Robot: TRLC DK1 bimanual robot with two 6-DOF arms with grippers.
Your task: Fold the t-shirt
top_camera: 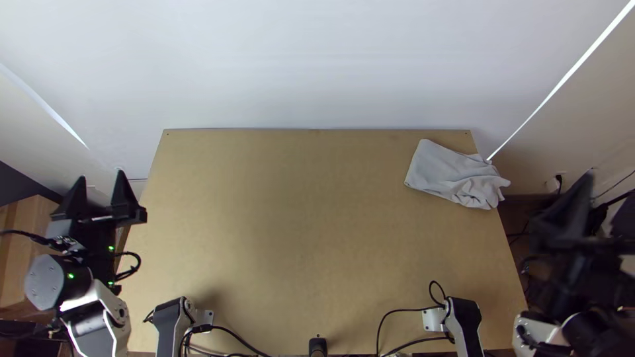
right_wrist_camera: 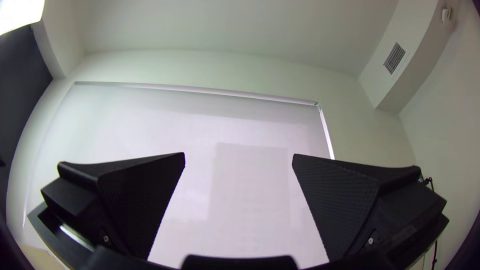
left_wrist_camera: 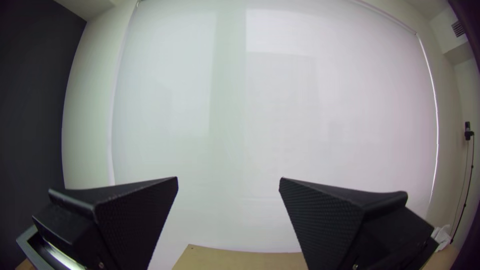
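Note:
The light grey t-shirt (top_camera: 453,173) lies at the table's far right corner in a compact bundle, smooth on its left part and rumpled at its right end, which reaches over the table's right edge. My left gripper (top_camera: 100,182) is off the table's left side, open and empty; the left wrist view shows this gripper (left_wrist_camera: 228,182) with its fingers wide apart. Beyond the table's right side, nearer than the cloth, is my right gripper (top_camera: 574,192), blurred. In the right wrist view the same gripper (right_wrist_camera: 239,159) stands open with nothing between its fingers.
The wooden table (top_camera: 291,225) stretches between the arms, with a pale blind (top_camera: 317,59) behind its far edge. Black cables (top_camera: 241,340) and a small black device (top_camera: 318,346) lie at the near edge. Wooden furniture (top_camera: 20,258) stands at the left.

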